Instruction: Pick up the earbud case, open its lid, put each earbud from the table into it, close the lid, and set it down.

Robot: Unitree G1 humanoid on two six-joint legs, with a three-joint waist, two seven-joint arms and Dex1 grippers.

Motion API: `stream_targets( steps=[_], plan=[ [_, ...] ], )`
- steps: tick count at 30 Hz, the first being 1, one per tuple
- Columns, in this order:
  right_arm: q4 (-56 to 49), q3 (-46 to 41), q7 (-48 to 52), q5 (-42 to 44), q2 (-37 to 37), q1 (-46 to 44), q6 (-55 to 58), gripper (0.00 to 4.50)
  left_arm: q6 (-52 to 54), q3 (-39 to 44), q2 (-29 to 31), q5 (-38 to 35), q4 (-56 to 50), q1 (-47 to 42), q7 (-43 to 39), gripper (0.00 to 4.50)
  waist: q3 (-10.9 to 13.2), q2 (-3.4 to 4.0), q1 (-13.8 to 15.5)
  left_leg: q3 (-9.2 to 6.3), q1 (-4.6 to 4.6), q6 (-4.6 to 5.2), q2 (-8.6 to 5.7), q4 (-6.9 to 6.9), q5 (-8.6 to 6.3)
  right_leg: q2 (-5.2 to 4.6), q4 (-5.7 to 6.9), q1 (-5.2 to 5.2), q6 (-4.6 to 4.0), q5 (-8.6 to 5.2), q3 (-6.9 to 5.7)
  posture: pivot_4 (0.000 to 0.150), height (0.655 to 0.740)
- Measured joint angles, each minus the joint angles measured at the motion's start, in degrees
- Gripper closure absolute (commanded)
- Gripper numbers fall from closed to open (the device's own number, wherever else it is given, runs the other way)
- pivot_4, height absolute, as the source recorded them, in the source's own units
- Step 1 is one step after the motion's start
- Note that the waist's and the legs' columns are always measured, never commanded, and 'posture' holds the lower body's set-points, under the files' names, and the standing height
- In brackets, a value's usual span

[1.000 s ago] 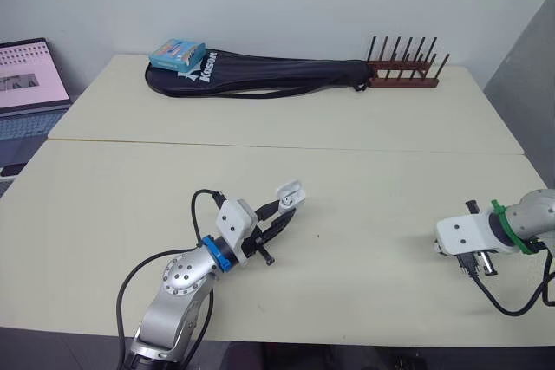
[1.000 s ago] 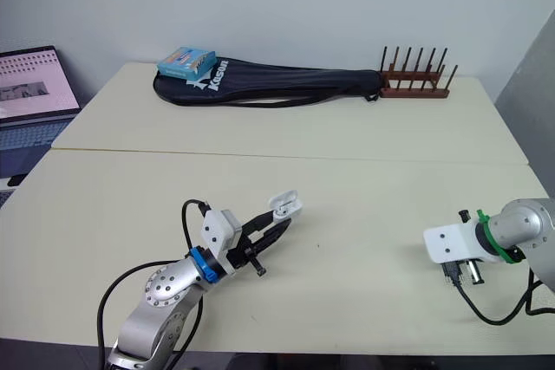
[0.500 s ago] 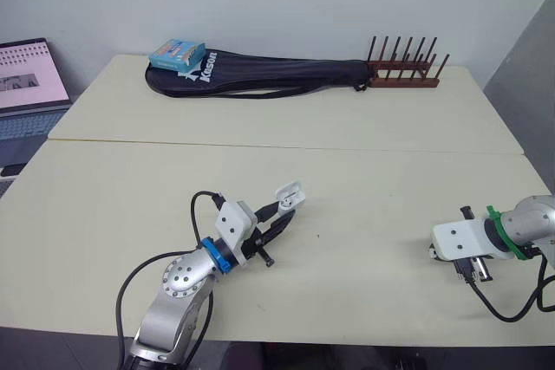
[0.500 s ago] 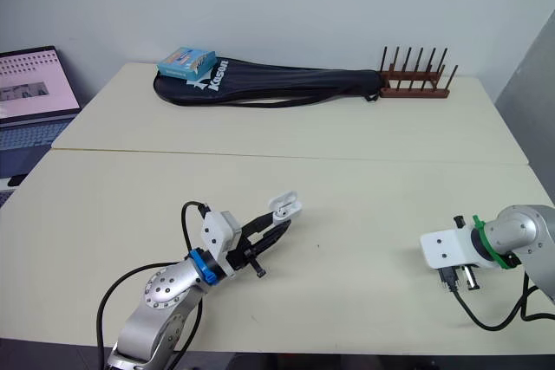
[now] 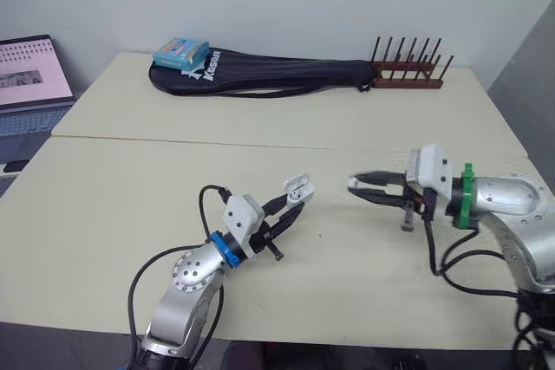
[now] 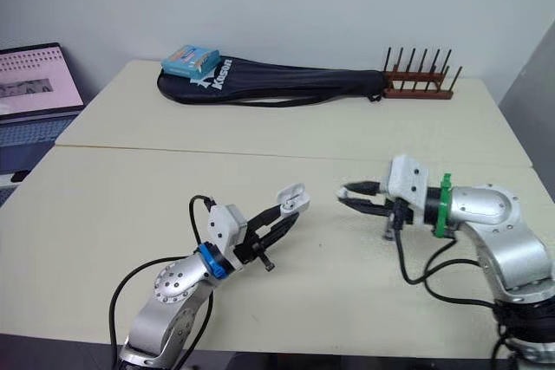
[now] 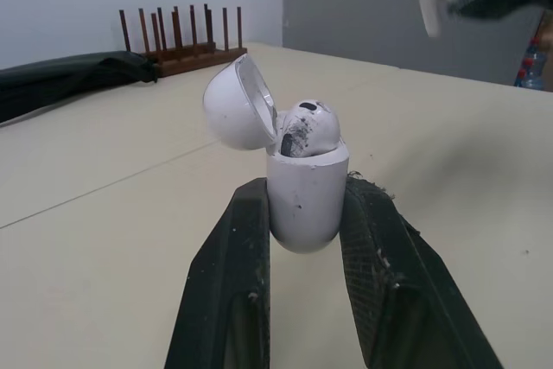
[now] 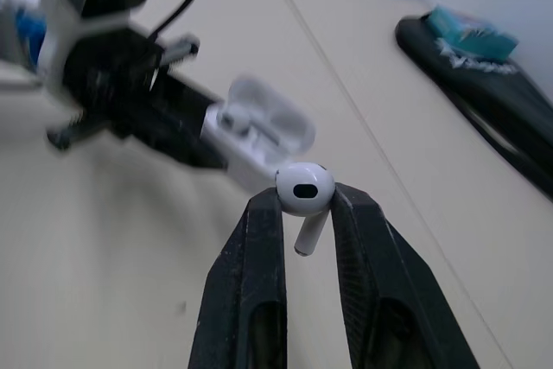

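Left gripper (image 5: 291, 205): both fingers clamped on the lower body of the earbud case (image 7: 302, 200), one finger on each side, case upright between them in the left wrist view. Lid (image 7: 233, 105) is swung open and back on its hinge, hollow side showing. The seated earbud (image 7: 309, 125) sits in the case mouth, its rounded head standing above the rim (dark smudges on it and on the case front). Right gripper (image 5: 357, 189): fingers closed onto the second earbud (image 8: 304, 187), pinching its rounded head, with the stem lying in the gap between the fingers. Relative position: the second earbud is held near the open case, on the case's right. The two grippers point tip to tip across a small gap and do not touch. In the right wrist view the open case lies just beyond the held earbud, with the hollow of the lid facing it. Both grippers are over the near slab of the table (image 5: 130, 188), in front of the seam. On the far slab a black racket bag (image 5: 277, 73) lies along the back, with a blue box (image 5: 179, 52) on its left end and a wooden rack (image 5: 408, 80) at its right end. A laptop (image 5: 30, 75) with a lit screen stands off the table's left side.
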Motion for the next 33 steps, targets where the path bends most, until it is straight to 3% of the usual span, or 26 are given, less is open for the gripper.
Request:
stream_targets(
  steps=[3,7,33],
  plan=[
    [-1.3,0.8,-7.9,0.7,7.8,-0.2,1.3,4.12,0.4,0.0,-0.7,-0.4,0.1,-2.3,0.0,3.73,0.0,0.0,0.0,0.02,-0.25,-0.02,0.0,0.04,0.01,0.0,0.11,-0.3,0.02,0.02,0.0,0.15,0.7274],
    [-0.8,3.1,-12.5,-0.7,11.8,-0.1,0.1,4.12,1.5,-0.1,-1.2,-1.3,0.0,-4.5,0.0,3.73,0.0,0.01,-0.1,0.09,-0.56,-0.04,-0.01,0.08,0.03,0.01,0.37,-0.75,0.02,0.01,-0.01,0.15,0.7274],
    [5.4,9.1,-13.6,-7.9,13.1,2.9,-11.2,4.12,4.0,-0.1,-0.6,-2.4,-1.6,-5.5,-0.1,3.73,0.0,0.02,-0.2,0.07,-0.52,-0.04,0.01,0.08,0.03,0.09,0.5,-0.79,0.02,0.01,0.0,0.15,0.7274]
  ],
)
